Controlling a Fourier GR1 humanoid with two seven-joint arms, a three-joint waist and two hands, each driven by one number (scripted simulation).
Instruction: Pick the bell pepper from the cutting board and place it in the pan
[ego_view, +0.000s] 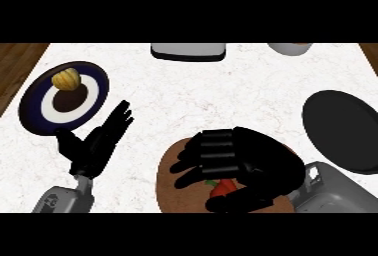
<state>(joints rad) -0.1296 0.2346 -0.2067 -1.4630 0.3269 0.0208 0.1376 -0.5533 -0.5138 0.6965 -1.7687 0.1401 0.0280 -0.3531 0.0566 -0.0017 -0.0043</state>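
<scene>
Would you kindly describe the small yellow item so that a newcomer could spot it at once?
On the white marbled counter, look to the left edge for the round dark blue plate with a white ring and brown centre. The small ridged yellow item sits on its upper part, the only yellow thing in view, unlike the red-orange bell pepper.

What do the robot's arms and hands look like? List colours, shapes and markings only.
The grey left forearm and grey right forearm are light, boxy casings with rounded edges. The left one carries a small dark marking, too small to read. The black left hand and black right hand are matte, with thick segmented fingers, ribbed on the right. No cables or sleeves show.
</scene>
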